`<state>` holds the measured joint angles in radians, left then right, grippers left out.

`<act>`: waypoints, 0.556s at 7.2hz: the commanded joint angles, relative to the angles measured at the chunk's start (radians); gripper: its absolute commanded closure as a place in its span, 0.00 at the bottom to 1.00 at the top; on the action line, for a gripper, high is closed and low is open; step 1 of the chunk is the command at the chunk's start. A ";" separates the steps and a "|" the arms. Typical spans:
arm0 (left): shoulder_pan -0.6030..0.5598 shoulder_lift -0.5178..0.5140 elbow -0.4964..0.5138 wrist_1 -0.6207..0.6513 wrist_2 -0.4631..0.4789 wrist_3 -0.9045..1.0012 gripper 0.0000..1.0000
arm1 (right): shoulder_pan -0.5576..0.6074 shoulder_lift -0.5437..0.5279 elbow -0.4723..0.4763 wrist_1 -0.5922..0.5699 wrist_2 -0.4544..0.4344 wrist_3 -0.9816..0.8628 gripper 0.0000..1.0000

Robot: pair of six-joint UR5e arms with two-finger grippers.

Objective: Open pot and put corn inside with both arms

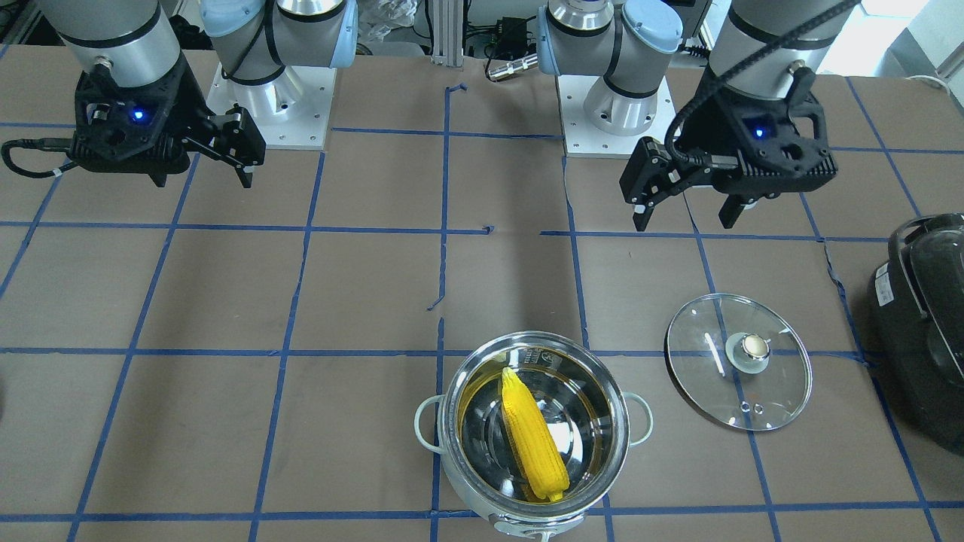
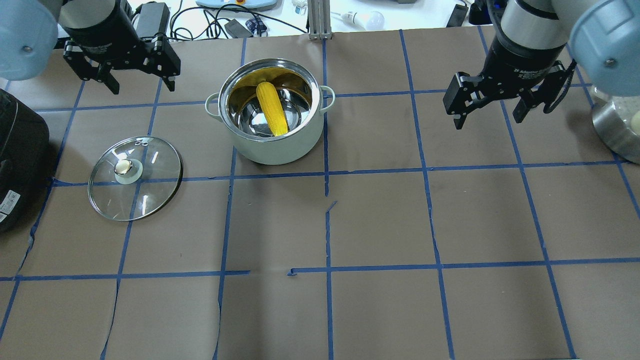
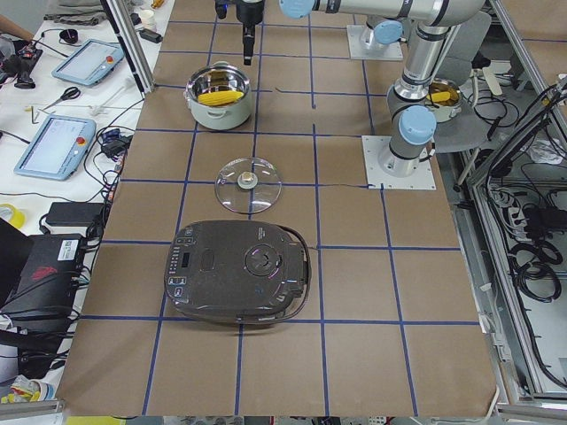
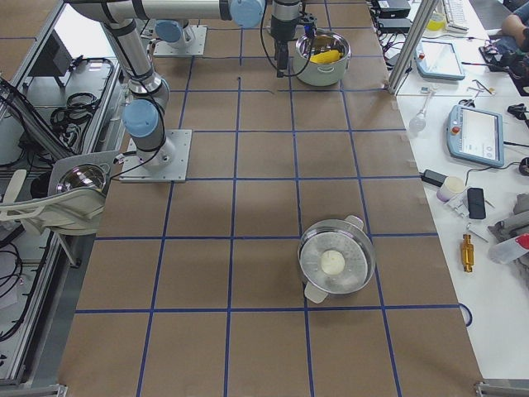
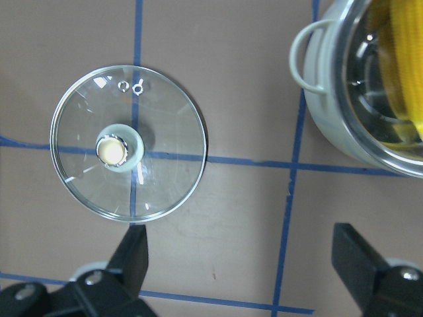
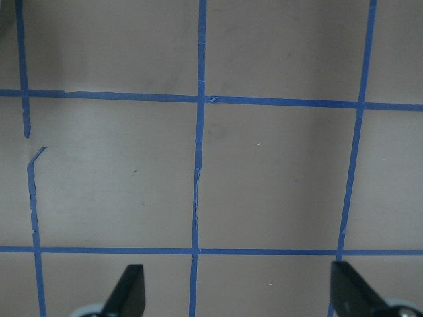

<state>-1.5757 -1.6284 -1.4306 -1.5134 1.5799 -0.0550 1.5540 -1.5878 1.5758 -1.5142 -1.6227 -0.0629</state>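
The pot (image 2: 272,145) stands open at the far middle of the table, with the yellow corn (image 2: 272,107) lying inside it, leaning against the wall. Both also show in the front view, the pot (image 1: 452,399) and the corn (image 1: 531,436). The glass lid (image 2: 135,177) lies flat on the table to the pot's left, knob up; it also shows in the front view (image 1: 738,361) and the left wrist view (image 5: 129,142). My left gripper (image 2: 142,82) is open and empty, raised beyond the lid. My right gripper (image 2: 487,120) is open and empty, raised over bare table well right of the pot.
A large black appliance (image 2: 20,150) sits at the table's left end, close to the lid. A second steel pot (image 4: 335,263) holding a pale round thing stands near the right end. Blue tape lines grid the brown table.
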 commanded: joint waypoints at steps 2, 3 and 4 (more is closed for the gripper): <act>-0.007 0.050 -0.034 -0.004 -0.029 0.011 0.00 | 0.001 -0.001 -0.014 0.012 0.058 0.002 0.00; -0.004 0.062 -0.053 -0.004 -0.028 0.018 0.00 | 0.001 -0.001 -0.028 0.032 0.060 0.005 0.00; -0.007 0.068 -0.066 -0.002 -0.028 0.035 0.00 | 0.001 0.002 -0.040 0.038 0.057 0.005 0.00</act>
<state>-1.5817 -1.5700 -1.4792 -1.5168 1.5524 -0.0352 1.5553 -1.5884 1.5498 -1.4871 -1.5693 -0.0595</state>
